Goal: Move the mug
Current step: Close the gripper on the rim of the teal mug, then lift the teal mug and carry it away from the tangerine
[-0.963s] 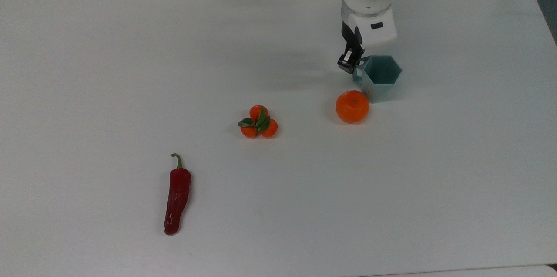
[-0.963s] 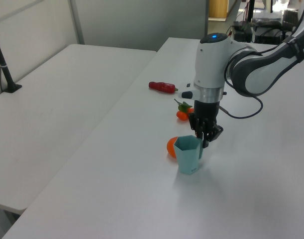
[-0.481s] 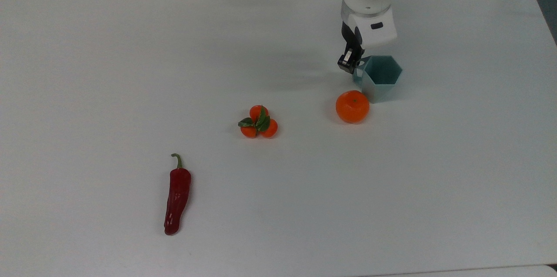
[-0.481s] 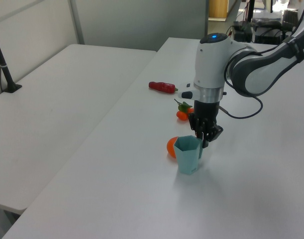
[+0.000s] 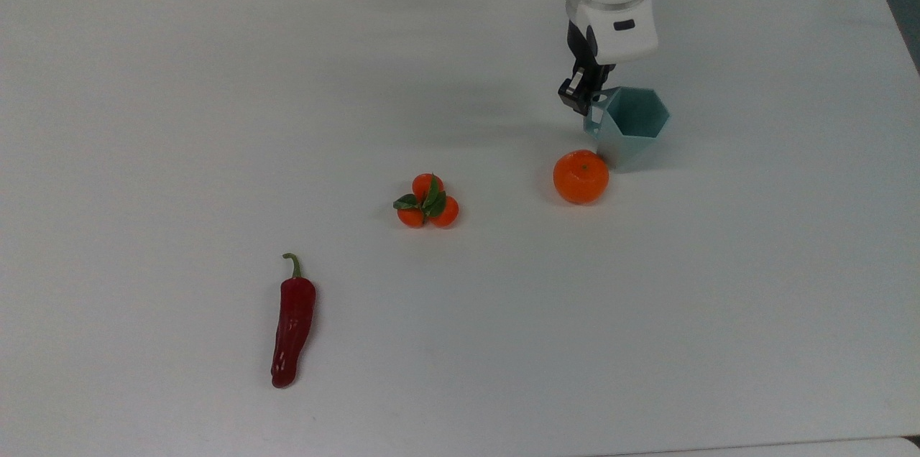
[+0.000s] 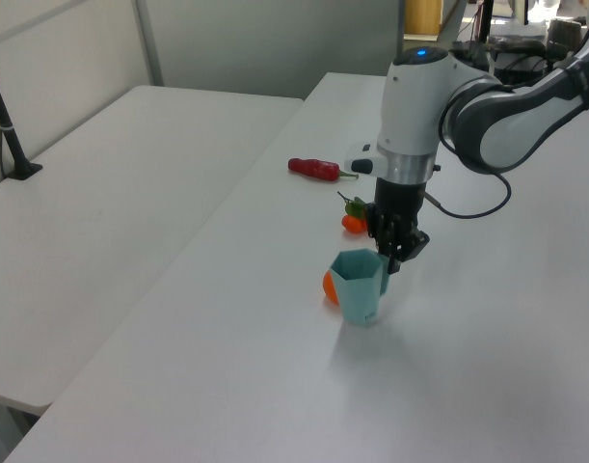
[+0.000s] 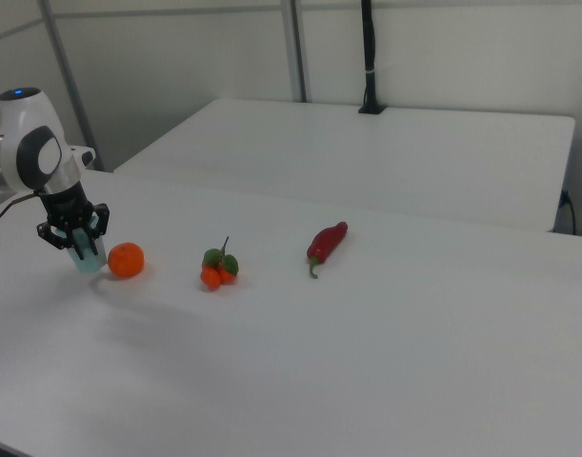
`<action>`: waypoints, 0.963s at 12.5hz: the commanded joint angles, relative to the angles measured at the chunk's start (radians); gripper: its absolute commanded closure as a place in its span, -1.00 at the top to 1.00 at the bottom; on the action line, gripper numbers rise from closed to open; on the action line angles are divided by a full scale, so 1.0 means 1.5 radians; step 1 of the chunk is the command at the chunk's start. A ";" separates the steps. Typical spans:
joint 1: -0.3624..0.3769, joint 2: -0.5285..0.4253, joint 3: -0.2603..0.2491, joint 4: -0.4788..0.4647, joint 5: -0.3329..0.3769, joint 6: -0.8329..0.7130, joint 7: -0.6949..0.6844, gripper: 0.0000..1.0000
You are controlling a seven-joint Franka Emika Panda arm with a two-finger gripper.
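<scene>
We see the gripper [image 5: 591,99] clenched on the handle side of the mug [image 5: 631,128], which sits upright and looks lifted just off the table [image 5: 215,119] (its shadow falls below it in the left view). In the top view the mug is at about one o'clock from the orange [image 5: 581,176], just beside it. The tangerines [image 5: 428,202] lie well apart at nine o'clock from the orange, the chili [image 5: 292,322] farther off at eight o'clock.

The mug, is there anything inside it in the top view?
No, the mug shows just its bare teal inside through its open rim.
</scene>
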 commanded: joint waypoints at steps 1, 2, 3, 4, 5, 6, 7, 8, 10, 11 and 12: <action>-0.014 -0.061 0.006 -0.007 0.016 -0.044 0.016 -1.00; -0.019 -0.078 0.005 -0.007 0.029 -0.061 0.016 -1.00; -0.024 -0.091 0.005 -0.007 0.034 -0.067 0.016 -1.00; -0.032 -0.110 0.005 -0.006 0.044 -0.082 0.016 -1.00; -0.037 -0.123 0.005 -0.006 0.051 -0.095 0.016 -1.00; -0.048 -0.150 0.004 -0.006 0.061 -0.117 0.016 -1.00; -0.056 -0.167 0.002 -0.006 0.073 -0.133 0.015 -1.00; -0.071 -0.194 0.001 -0.006 0.085 -0.153 0.015 -1.00; -0.093 -0.240 -0.010 -0.006 0.103 -0.204 0.016 -1.00; -0.095 -0.255 -0.026 -0.006 0.106 -0.221 0.016 -1.00; -0.094 -0.269 -0.053 -0.005 0.110 -0.246 0.016 -1.00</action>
